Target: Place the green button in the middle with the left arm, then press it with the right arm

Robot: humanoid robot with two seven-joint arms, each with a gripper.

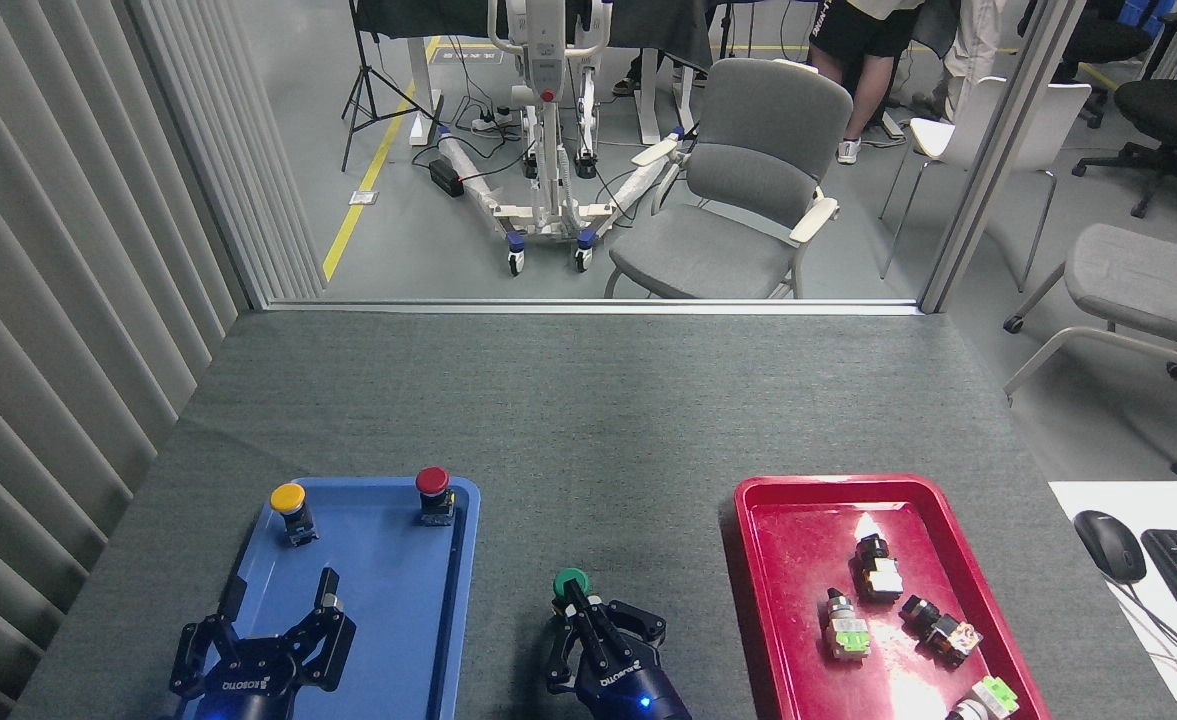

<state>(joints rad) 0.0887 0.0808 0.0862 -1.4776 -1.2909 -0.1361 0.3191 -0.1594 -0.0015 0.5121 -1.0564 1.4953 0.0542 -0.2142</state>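
Small green-capped push button (570, 581) upright on dark grey felt tabletop (588, 420), between blue plastic tray (398, 610) and red plastic tray (798, 600). Black right gripper (573, 592) closed — fingertips together on the cap. Black left gripper (280, 595) spread wide, empty, over the blue tray.

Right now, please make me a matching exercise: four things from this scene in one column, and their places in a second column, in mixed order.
Things
1. green button
2. yellow button
3. left gripper
4. computer mouse

Places
A. white desk at the far right
B. back left corner of the blue tray
C. grey tabletop between the two trays
D. above the near part of the blue tray

Pairs: 1-C, 2-B, 3-D, 4-A
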